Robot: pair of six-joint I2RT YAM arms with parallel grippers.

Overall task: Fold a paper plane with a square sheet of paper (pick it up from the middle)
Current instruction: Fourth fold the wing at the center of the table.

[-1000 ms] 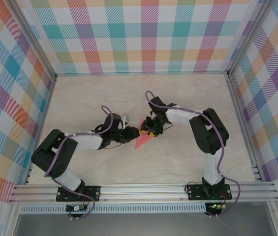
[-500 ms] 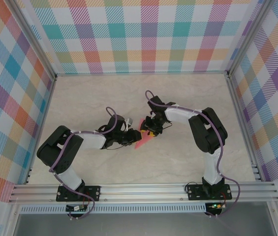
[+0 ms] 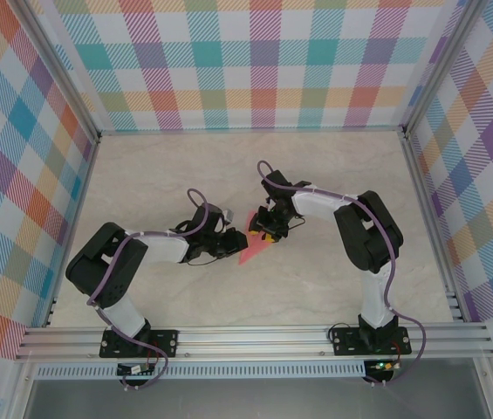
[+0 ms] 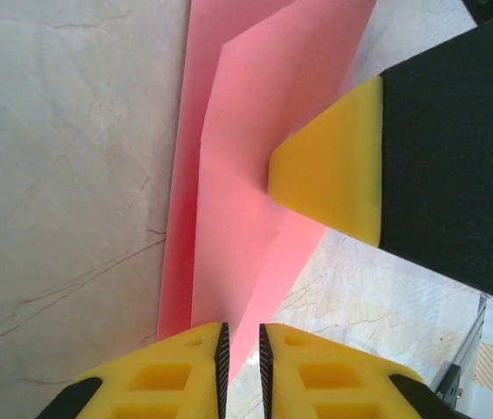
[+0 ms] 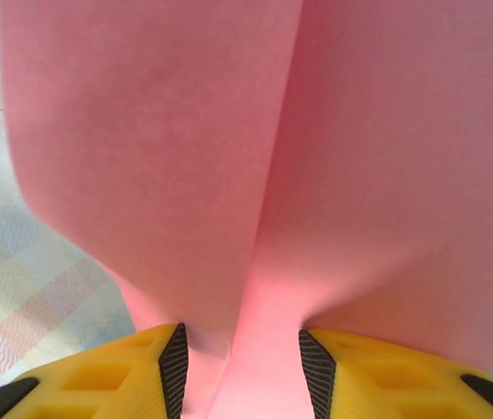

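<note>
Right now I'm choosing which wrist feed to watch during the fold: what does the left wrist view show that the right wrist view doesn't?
Left wrist view: the paper's folded flap edges and its pointed tip, which runs into the narrow gap between the left gripper's jaws. The other arm's yellow finger rests on the sheet. Right wrist view: the right gripper, jaws apart, with the paper bowing into a shallow valley between them. Both: the pink paper and a strip of pale table.
</note>
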